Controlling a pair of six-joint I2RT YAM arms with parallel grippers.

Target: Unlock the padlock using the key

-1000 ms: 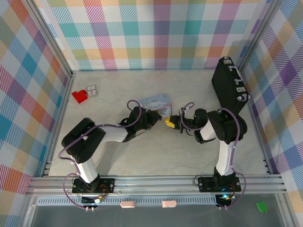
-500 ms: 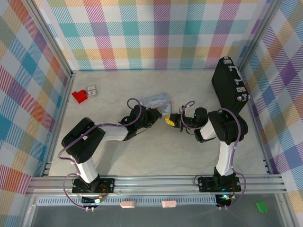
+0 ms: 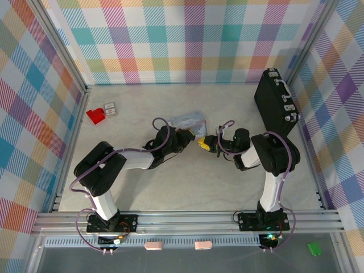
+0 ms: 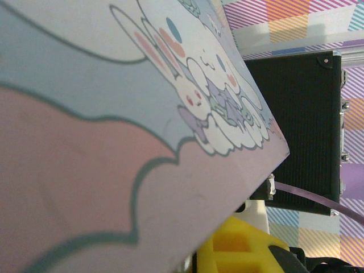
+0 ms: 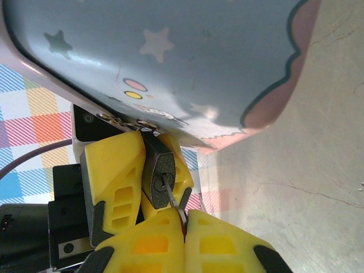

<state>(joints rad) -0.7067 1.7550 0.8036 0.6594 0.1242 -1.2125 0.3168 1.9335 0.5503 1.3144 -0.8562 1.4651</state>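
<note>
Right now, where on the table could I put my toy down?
The table's front middle is bare, and so is the back between the red piece and the briefcase. It's crowded in the middle, around the tin.

From my station I see the left arm (image 3: pixel 108 170) and right arm (image 3: pixel 274 162) in black and white links on black base plates (image 3: pixel 111 222); lilac cables (image 3: pixel 157 123) loop along them; the left gripper (image 5: pixel 153 170) and right gripper (image 5: pixel 185 219) carry slotted yellow fingers (image 5: pixel 114 176).
</note>
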